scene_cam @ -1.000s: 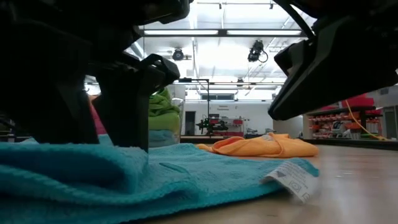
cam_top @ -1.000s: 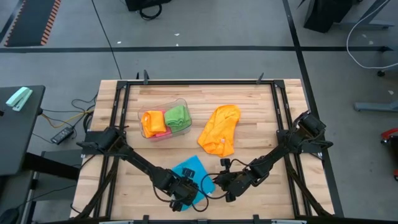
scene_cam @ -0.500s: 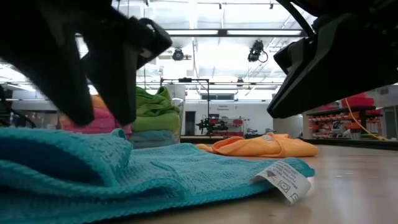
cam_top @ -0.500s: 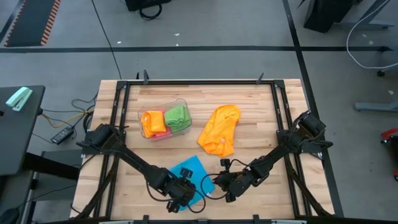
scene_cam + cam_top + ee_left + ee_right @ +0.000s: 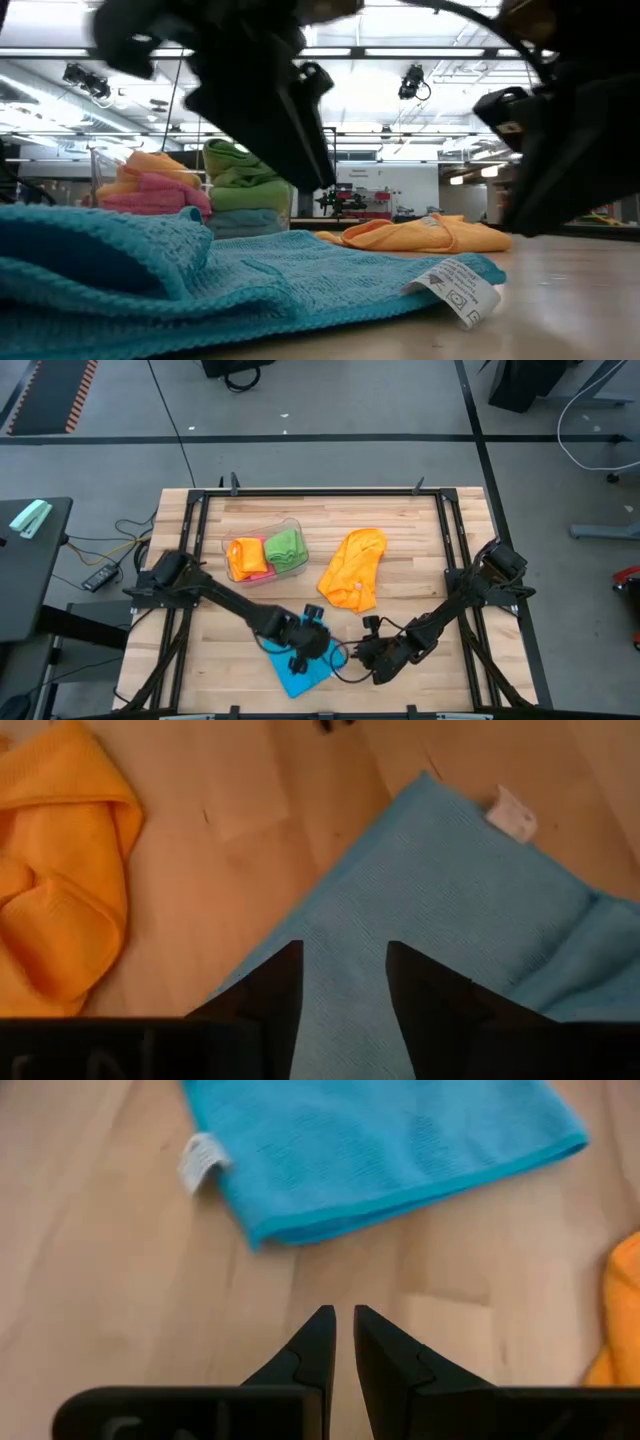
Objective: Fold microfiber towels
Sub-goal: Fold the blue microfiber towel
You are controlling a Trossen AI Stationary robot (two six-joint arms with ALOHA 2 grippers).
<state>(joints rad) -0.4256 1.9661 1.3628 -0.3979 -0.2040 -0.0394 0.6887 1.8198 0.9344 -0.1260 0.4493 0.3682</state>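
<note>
**Loose fold may spring open**

The blue towel [image 5: 303,665] lies part-folded at the counter's [image 5: 420,540] near edge, its label [image 5: 457,289] sticking out. The left pincer [image 5: 343,982] hovers over it, fingers apart, gripping nothing. The right pincer [image 5: 343,1342] waits just beside, nearly closed and empty. If the left comes down off the edge, it could drag the whole cloth and undo the fold. The orange towel [image 5: 354,568] lies crumpled nearby; others sit in the tub [image 5: 264,555].
</note>
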